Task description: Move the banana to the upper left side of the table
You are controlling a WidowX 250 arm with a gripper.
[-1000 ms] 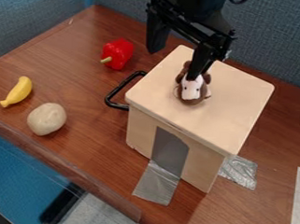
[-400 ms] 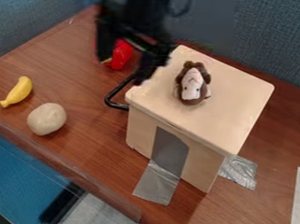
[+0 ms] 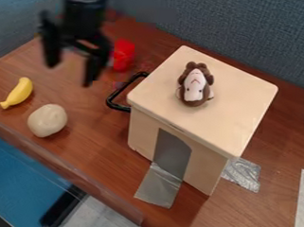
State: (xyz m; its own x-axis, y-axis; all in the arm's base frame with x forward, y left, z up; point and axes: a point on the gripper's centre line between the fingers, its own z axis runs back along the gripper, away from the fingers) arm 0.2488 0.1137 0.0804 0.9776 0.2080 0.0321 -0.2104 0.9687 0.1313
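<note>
Banana [image 3: 17, 93] lay on the brown worktop [image 3: 93, 148] at the 9 o'clock side of the view. Its narrow end pointed to 7 o'clock and its opposite end to 1 o'clock. The hand [image 3: 69, 76] was set wide, with its two fingers spread apart and pointing down. It hung at 10 o'clock from the centre of the view, at 2 o'clock from the banana and apart from it. The black arm [image 3: 85, 8] entered from the top edge, at 11 o'clock.

A potato [image 3: 47, 121] lay near the banana, between its 4 and 5 o'clock sides, without contact. A red pepper [image 3: 123, 56] lay at 11 o'clock from the centre of the view, at 2 o'clock from the hand.

A wooden box [image 3: 234, 109] stood upright on the worktop, to the 3 o'clock side of the pepper and the potato. A brown and white stuffed toy [image 3: 195, 84] rested on its flat top. The front of the box had a grey arched opening [image 3: 172, 152]. A black handle [image 3: 116, 92] projected at the 9 o'clock side of the box. One strip of silver tape [image 3: 157, 189] ran from the foot of the opening toward 7 o'clock; another piece [image 3: 243, 174] was located at the 4 o'clock side of the box.
</note>
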